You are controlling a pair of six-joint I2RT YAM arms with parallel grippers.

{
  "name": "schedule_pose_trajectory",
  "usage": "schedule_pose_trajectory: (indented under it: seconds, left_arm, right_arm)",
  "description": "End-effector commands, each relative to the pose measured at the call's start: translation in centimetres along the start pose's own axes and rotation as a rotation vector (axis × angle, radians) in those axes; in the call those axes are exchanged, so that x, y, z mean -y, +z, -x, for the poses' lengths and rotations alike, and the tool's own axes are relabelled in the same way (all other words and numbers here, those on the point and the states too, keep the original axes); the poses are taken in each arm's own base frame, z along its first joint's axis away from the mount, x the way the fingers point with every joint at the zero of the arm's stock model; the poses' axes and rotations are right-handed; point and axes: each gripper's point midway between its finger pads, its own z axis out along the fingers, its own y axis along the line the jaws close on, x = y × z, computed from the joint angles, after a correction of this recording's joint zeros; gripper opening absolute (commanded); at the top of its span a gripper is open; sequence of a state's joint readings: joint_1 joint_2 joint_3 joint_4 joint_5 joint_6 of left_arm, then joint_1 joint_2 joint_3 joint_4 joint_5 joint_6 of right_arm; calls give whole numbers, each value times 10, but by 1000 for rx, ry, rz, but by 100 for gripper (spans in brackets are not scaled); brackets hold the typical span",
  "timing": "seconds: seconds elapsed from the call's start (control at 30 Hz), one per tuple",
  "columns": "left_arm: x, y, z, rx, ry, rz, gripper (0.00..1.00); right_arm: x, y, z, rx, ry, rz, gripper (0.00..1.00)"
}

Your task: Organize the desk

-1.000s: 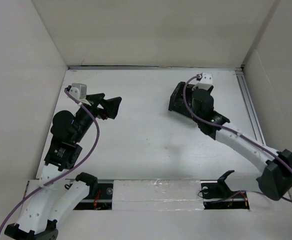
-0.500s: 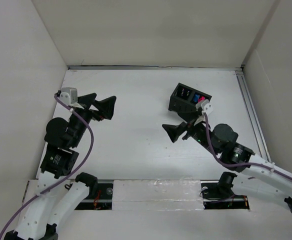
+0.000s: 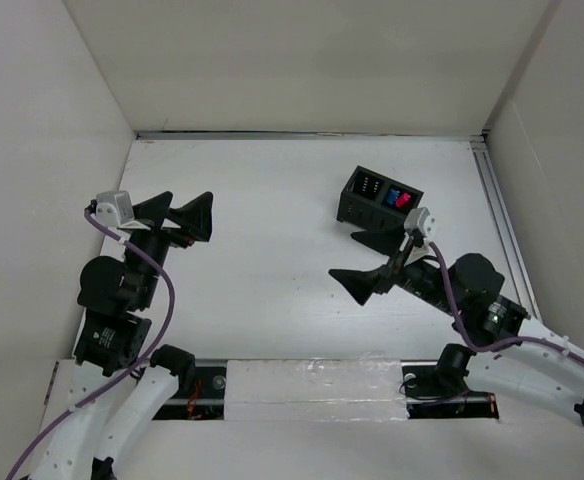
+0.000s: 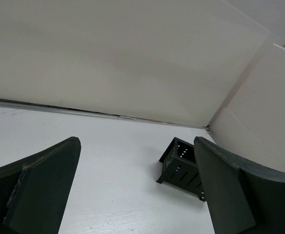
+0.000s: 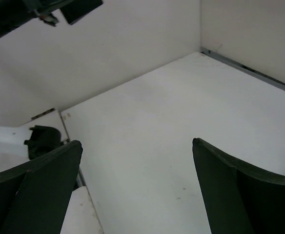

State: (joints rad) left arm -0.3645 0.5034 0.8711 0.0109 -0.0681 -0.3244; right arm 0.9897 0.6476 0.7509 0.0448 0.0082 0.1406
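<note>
The desk [image 3: 272, 190] is a flat white tabletop between white wall panels. A small black organizer box [image 3: 379, 199] stands at its back right, with blue and red items in one compartment. My left gripper [image 3: 177, 214] is open and empty above the left side of the desk. It faces the box, which shows in the left wrist view [image 4: 180, 166] far ahead between the fingers. My right gripper [image 3: 368, 261] is open and empty just in front of the box and faces left. The right wrist view shows only bare desk [image 5: 142, 131] between its fingers [image 5: 240, 195].
A thin metal rail [image 3: 500, 215] runs along the desk's right edge. White wall panels close in the left, back and right. The arm bases and a taped strip [image 3: 312, 380] lie along the near edge. A black mount [image 5: 41, 140] shows in the right wrist view.
My right arm has drawn back from over the organizer box toward the near edge and turned its open gripper to the left, uncovering the box. My left gripper has moved left.
</note>
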Motion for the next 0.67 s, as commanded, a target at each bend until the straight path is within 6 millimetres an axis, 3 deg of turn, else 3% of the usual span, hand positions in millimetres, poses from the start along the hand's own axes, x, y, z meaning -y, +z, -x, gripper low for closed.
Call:
schedule_pose_trajectory:
  seconds: [0.0, 0.17, 0.27, 0.4, 0.63]
  left_arm:
    - [2, 1, 10, 49, -13, -3, 99]
    - [2, 4, 7, 32, -11, -6, 99]
    - [1, 4, 5, 29, -14, 1, 99]
    - [3, 4, 6, 35, -10, -12, 99]
    - [2, 5, 2, 29, -20, -10, 99]
  right_arm:
    - [-38, 8, 13, 15, -17, 205, 100]
    - [-44, 33, -40, -119, 28, 254, 100]
    - [-49, 38, -50, -119, 42, 277, 100]
    - [-41, 46, -71, -185, 31, 243, 100]
    - [-32, 48, -81, -205, 8, 204, 100]
